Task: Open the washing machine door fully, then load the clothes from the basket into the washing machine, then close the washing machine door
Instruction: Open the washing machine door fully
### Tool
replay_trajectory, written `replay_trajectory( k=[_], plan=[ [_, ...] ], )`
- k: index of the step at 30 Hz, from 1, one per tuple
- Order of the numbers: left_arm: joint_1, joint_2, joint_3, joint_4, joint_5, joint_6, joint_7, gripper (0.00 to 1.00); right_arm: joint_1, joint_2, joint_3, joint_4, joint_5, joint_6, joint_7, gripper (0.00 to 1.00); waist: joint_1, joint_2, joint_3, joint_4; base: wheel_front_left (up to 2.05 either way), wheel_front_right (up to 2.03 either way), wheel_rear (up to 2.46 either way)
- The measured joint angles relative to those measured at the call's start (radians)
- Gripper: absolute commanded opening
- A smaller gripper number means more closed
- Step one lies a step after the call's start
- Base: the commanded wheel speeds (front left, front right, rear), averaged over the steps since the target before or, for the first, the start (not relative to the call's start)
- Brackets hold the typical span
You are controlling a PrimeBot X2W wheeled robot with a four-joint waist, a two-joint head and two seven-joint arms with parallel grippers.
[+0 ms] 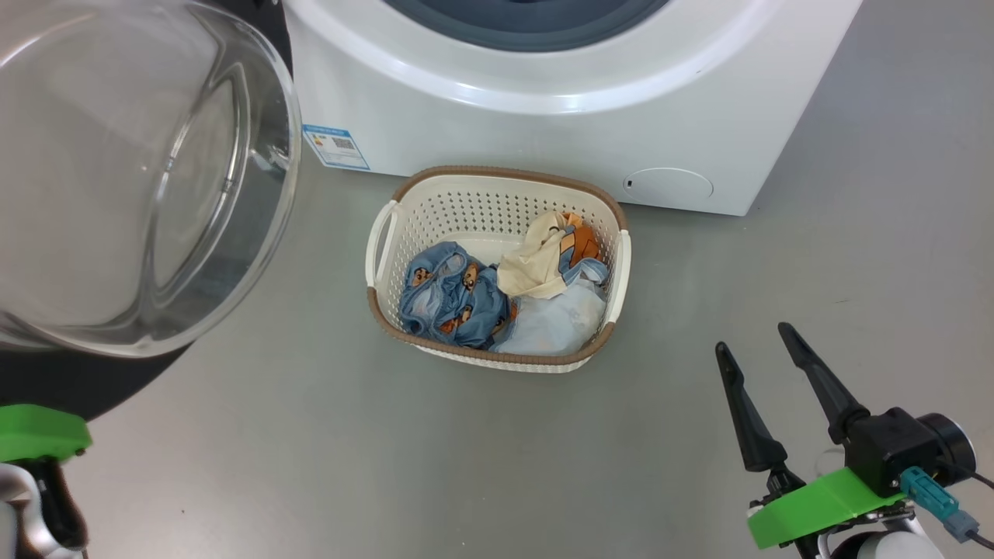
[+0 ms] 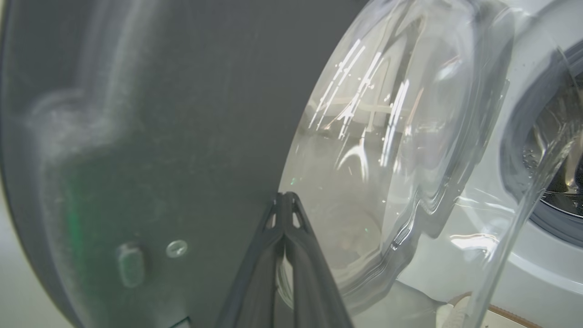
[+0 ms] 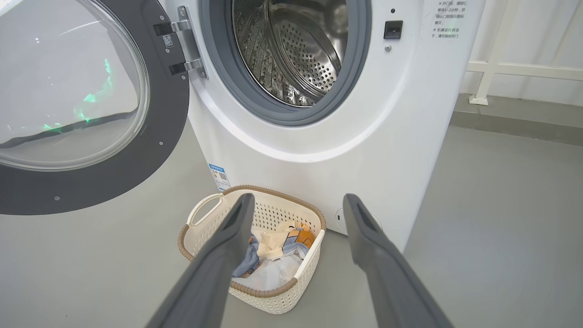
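Tools differ: left tool (image 2: 284,197) clenched, seemingly touching washing machine door (image 2: 136,136); right tool (image 1: 753,338) splayed, empty.

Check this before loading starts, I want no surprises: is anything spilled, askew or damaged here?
Nothing stands out. The clothes lie wholly inside the basket, which stands upright on the floor before the washing machine. The washing machine door hangs open, glass unbroken.

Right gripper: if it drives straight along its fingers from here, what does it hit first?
Most likely the washing machine's white lower front, below the drum opening. The open right gripper aims just over the basket's far rim; depth is unclear, so a low pass could clip that rim first.
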Motion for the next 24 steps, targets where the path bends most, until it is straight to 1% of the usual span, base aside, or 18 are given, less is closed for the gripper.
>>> replay_trajectory(
  k=[3,7,8,13,16,20,24],
  plan=[
    [-0.023,-0.002,0.041,0.034,0.022,-0.043,0.000,0.00,-0.009,-0.004,0.000,0.001,0.000,0.000,0.000,1.00,0.0000,0.0000,0.003,0.001,0.00,0.00,0.00],
    [-0.042,-0.006,0.098,0.081,0.043,-0.090,0.000,0.00,-0.009,-0.006,0.000,0.005,0.000,0.000,-0.001,1.00,0.0001,0.0000,0.004,-0.002,0.00,0.00,0.00],
    [-0.045,-0.007,0.111,0.093,0.049,-0.092,0.000,0.00,-0.010,-0.006,0.000,0.007,0.000,0.000,-0.002,1.00,0.0001,0.0000,0.005,-0.003,0.00,0.00,0.00],
    [-0.059,-0.023,0.165,0.127,0.096,-0.135,0.000,0.00,-0.010,-0.006,-0.001,0.014,0.000,0.000,-0.006,1.00,0.0001,0.0000,0.005,-0.006,0.00,0.00,0.00],
    [-0.059,-0.034,0.181,0.131,0.113,-0.145,0.000,0.00,-0.010,-0.006,-0.001,0.017,0.000,0.000,-0.009,1.00,0.0000,0.0000,0.003,-0.007,0.00,0.00,0.00],
    [-0.058,-0.065,0.214,0.128,0.154,-0.161,0.000,0.00,-0.010,-0.005,0.000,0.024,0.000,0.000,-0.014,1.00,0.0000,0.0000,-0.005,-0.010,0.00,0.00,0.00],
    [-0.044,-0.099,0.240,0.086,0.188,-0.170,0.000,0.00,-0.010,-0.003,0.000,0.030,0.001,0.000,-0.018,1.00,0.0001,0.0000,-0.017,-0.013,0.00,0.00,0.00]
  ],
)
